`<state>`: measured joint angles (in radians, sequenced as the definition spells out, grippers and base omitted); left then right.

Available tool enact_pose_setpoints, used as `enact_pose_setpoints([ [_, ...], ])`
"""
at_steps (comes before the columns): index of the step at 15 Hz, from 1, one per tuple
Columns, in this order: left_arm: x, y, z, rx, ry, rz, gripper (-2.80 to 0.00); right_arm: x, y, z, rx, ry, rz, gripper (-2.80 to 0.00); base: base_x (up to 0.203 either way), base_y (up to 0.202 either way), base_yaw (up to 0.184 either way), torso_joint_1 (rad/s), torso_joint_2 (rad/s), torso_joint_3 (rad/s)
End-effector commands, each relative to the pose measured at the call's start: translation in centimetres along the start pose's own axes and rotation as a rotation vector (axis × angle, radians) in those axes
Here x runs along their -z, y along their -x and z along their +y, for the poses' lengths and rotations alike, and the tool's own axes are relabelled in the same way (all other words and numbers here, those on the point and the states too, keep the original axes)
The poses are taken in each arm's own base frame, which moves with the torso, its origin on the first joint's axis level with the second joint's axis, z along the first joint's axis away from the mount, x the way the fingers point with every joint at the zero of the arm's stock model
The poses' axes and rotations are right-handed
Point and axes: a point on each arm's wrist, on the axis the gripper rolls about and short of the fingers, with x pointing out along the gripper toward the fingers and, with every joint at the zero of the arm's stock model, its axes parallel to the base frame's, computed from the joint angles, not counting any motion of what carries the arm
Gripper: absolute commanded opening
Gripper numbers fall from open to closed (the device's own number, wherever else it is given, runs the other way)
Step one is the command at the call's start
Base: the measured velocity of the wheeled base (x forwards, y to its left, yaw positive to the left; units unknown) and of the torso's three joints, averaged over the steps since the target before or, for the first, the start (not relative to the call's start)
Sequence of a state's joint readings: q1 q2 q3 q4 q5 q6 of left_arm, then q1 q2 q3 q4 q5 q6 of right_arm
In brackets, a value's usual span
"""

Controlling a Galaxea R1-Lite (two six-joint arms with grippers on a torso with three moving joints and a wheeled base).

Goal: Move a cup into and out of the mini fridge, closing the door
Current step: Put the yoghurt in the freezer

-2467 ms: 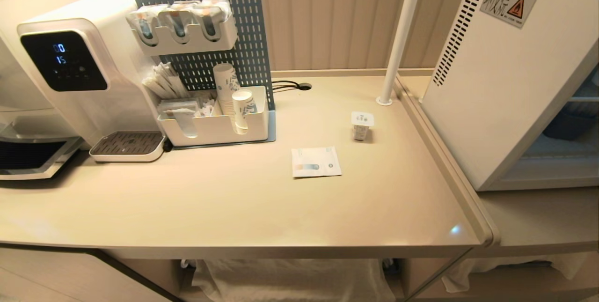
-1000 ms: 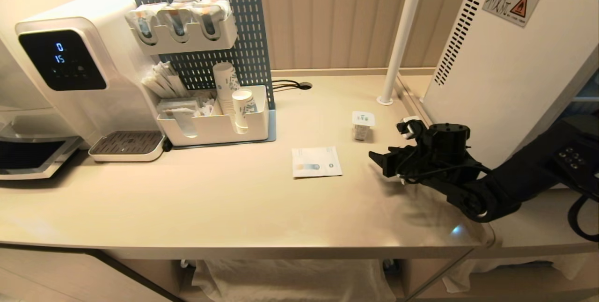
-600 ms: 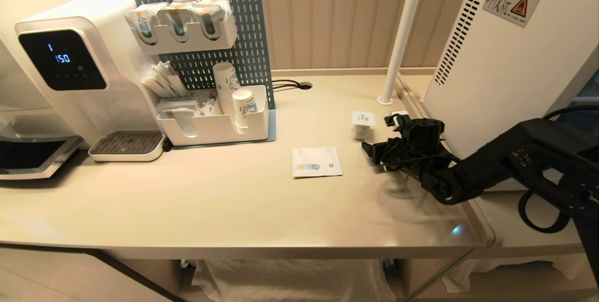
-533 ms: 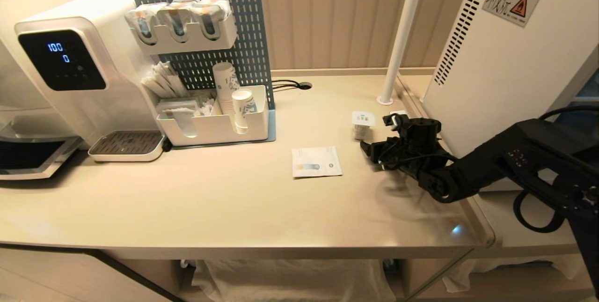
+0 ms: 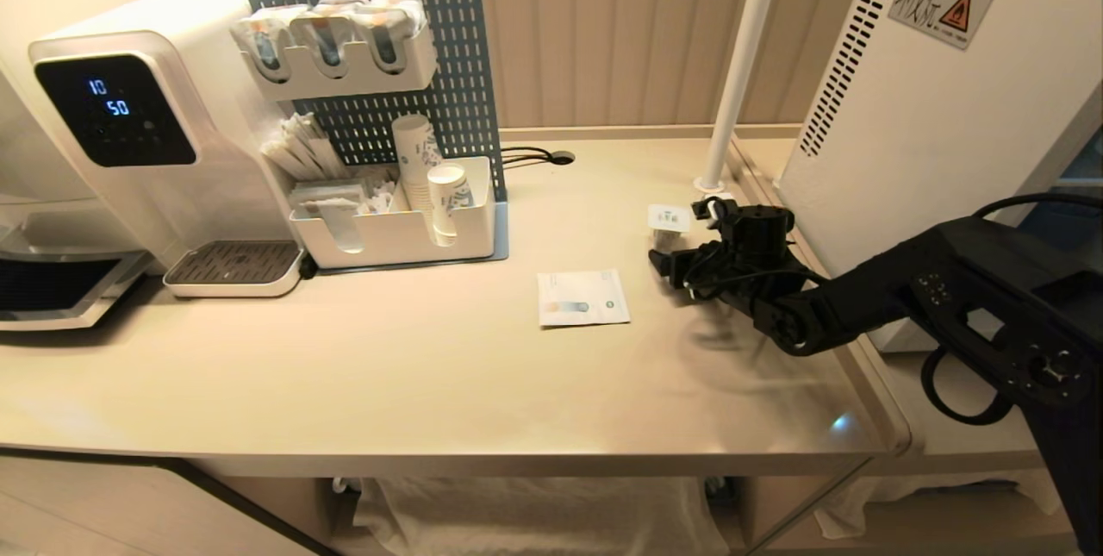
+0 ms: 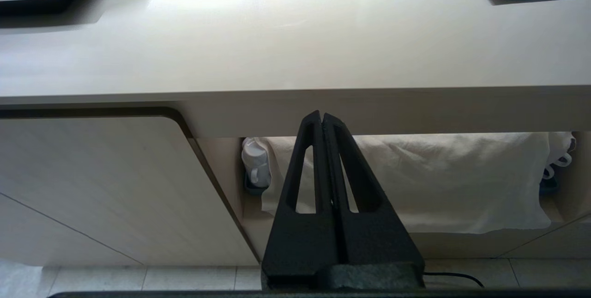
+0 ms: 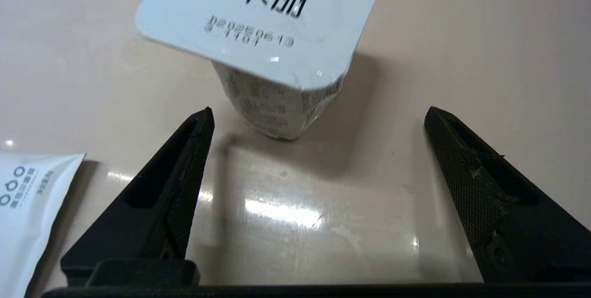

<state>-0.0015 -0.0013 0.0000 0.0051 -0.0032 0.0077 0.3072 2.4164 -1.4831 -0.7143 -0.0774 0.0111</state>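
Right gripper point(image 7: 318, 111) black fingers point(image 7: 184, 168) spread wide, nothing between them yet; 1 small white foil-lidded yogurt cup point(image 7: 272, 44) upright just ahead, at 12 o'clock, on beige counter point(image 5: 431, 366). 1 flat white sachet point(image 5: 582, 297) at gripper's 9 o'clock. 1 boxy white mini fridge point(image 5: 931, 108) at cup's 3 o'clock. Left gripper point(image 6: 322, 118) pressed closed below counter edge. Versus 1 second earlier: right gripper nearer cup, wider.

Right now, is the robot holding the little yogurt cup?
No. The right gripper is open just short of the cup; the left gripper is shut on nothing.
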Motion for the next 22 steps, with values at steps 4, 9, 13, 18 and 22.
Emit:
enact_pose_setpoints([
  [4, 0.0, 0.0, 0.0, 0.0, 0.0, -0.001, -2.8, -1.4, -2.0, 0.3, 0.043, -0.003, -0.045, 0.0, 0.0, 0.0, 0.0, 0.0, 0.0, 0.0],
  [9, 0.0, 0.0, 0.0, 0.0, 0.0, -0.001, -2.8, -0.3, -3.9, 1.0, 0.057, 0.0, -0.03, 0.0, 0.0, 0.0, 0.0, 0.0, 0.0, 0.0],
  [13, 0.0, 0.0, 0.0, 0.0, 0.002, 0.001, -2.8, -0.8, -4.3, 1.4, 0.063, 0.0, -0.052, 0.0, 0.0, 0.0, 0.0, 0.0, 0.0, 0.0],
  [18, 0.0, 0.0, 0.0, 0.0, 0.0, -0.001, -2.8, -1.3, -4.1, 1.3, 0.067, 0.007, -0.058, -2.8, 0.0, 0.0, 0.0, 0.0, 0.0, 0.0],
  [22, 0.0, 0.0, 0.0, 0.0, 0.0, -0.002, -2.8, -1.0, -3.6, 1.1, 0.069, 0.006, -0.041, -2.8, 0.0, 0.0, 0.0, 0.0, 0.0, 0.0],
])
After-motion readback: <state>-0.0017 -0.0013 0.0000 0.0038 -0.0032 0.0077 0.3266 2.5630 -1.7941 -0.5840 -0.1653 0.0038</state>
